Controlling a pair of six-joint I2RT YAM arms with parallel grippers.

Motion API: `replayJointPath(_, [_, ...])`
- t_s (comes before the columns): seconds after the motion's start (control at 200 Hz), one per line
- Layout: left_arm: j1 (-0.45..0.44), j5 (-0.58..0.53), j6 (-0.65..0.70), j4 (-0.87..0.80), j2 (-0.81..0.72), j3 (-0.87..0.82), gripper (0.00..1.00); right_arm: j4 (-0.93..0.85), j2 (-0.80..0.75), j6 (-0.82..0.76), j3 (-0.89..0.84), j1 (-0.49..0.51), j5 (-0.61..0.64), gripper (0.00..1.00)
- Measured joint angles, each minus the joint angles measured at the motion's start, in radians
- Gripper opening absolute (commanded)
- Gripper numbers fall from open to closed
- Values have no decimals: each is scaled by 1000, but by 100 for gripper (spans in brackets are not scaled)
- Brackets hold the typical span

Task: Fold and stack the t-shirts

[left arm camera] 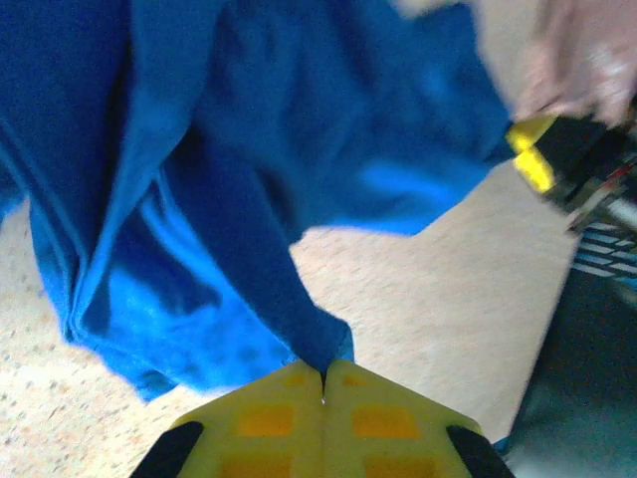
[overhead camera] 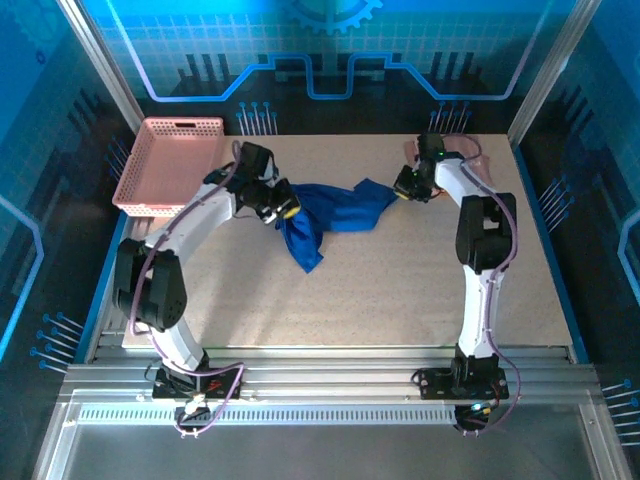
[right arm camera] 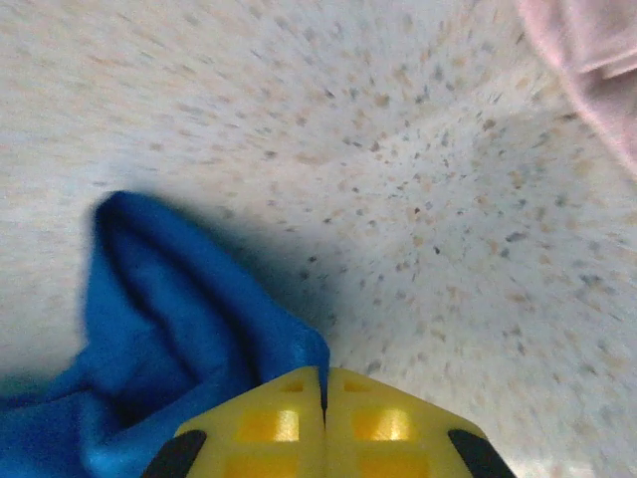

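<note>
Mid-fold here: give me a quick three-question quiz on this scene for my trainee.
1. True or false: the left gripper and right gripper are both shut on the blue shirt.
2. The basket sits at the table's: A far left, B far right, C near centre.
3. Which gripper is the pink shirt nearer?
Key: 1 true; 2 A; 3 right.
</note>
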Motion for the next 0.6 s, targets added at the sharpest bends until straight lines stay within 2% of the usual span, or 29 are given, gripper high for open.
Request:
replayJointPath(0.31, [160, -34, 9, 28, -90, 271, 0, 68, -373, -14, -92, -50, -31, 0])
replayJointPath(0.595, [270, -43, 43, 23, -90, 440, 0, 68, -470, 1, -190, -51, -78, 0])
